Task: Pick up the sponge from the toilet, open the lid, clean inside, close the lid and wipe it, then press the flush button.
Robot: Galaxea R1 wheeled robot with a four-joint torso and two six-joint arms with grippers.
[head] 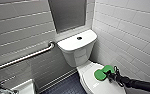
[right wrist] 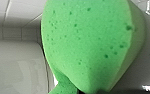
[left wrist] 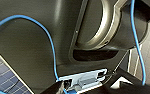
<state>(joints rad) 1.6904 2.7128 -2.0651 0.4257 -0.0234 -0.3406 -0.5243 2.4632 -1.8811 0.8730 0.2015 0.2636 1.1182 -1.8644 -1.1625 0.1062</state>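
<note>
The white toilet stands in the corner, its boxy tank topped by a round flush button. Its oval lid is down over the bowl. On the lid's far right part lies the bright green sponge, and my right gripper is shut on it, the dark arm coming in from the lower right. The sponge looms large and close in the right wrist view, with white ceramic behind it. In the left wrist view I see my own dark body and a blue cable.
A metal grab bar runs along the tiled left wall. White tiled wall stands close on the toilet's right. A frosted window sits above the tank. Dark blue floor tiles lie left of the bowl, beside a white fixture.
</note>
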